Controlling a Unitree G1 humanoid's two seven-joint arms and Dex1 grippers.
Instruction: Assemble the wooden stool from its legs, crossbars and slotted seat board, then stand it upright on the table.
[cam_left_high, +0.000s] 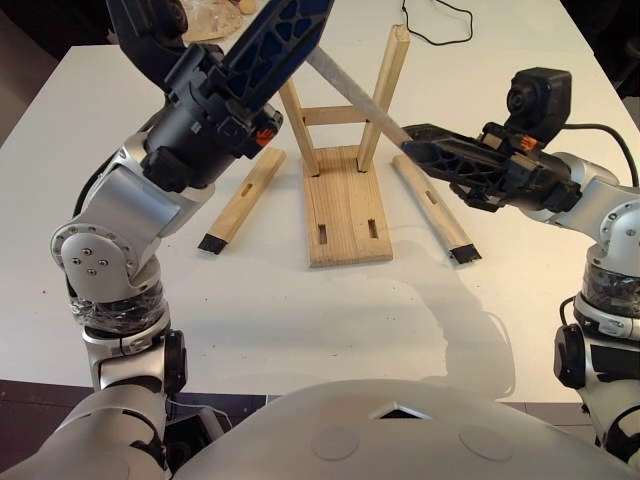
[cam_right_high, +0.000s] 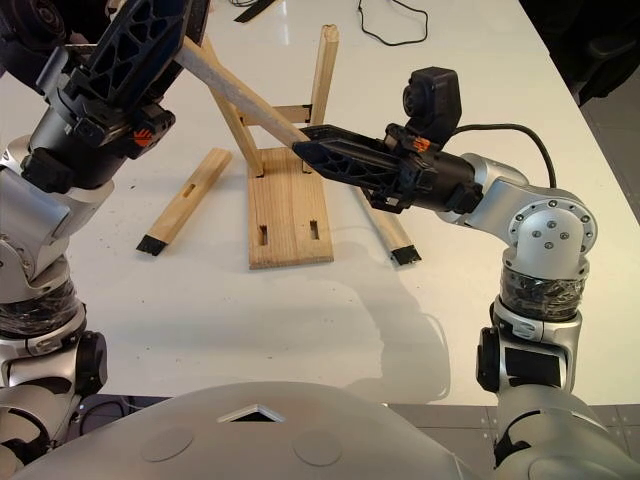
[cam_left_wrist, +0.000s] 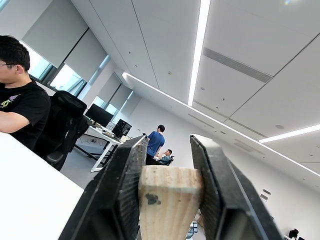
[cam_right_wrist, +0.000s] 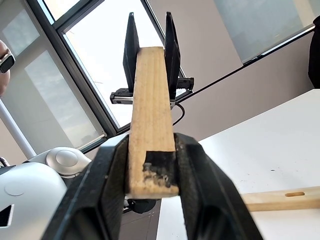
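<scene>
seat board (cam_left_high: 345, 200) lies flat mid desk (cam_left_high: 300, 320) with nothing pinning it. pushing a part into it would likely slide it.

left loose leg (cam_left_high: 240, 200) is flat just left of the board, right loose leg (cam_left_high: 435, 210) just right, black tips toward the robot. a low arm sweep could knock either one askew.

above the board both pincers share one wooden bar (cam_left_high: 355, 95). left pincer (cam_left_high: 285, 40) is clamped on its high end, right pincer (cam_left_high: 412, 137) on its lower, black-tipped end. leg or crossbar, cannot tell.

risk: two arms on one stiff piece. uneven motion could twist it out of a grip or make it slip.

the bar crosses in front of the upright frame: left standing leg (cam_left_high: 298, 125) and right standing leg (cam_left_high: 385, 90), joined by a crossbar (cam_left_high: 330, 115). touching or apart, cannot tell. a swing here could tip the frame out of the board.

no true containers, only the board's slots. near slots (cam_left_high: 322, 233) are open. the far end holds the two standing legs.

cable (cam_left_high: 440, 30) lies at the far desk edge, a possible snag.
</scene>
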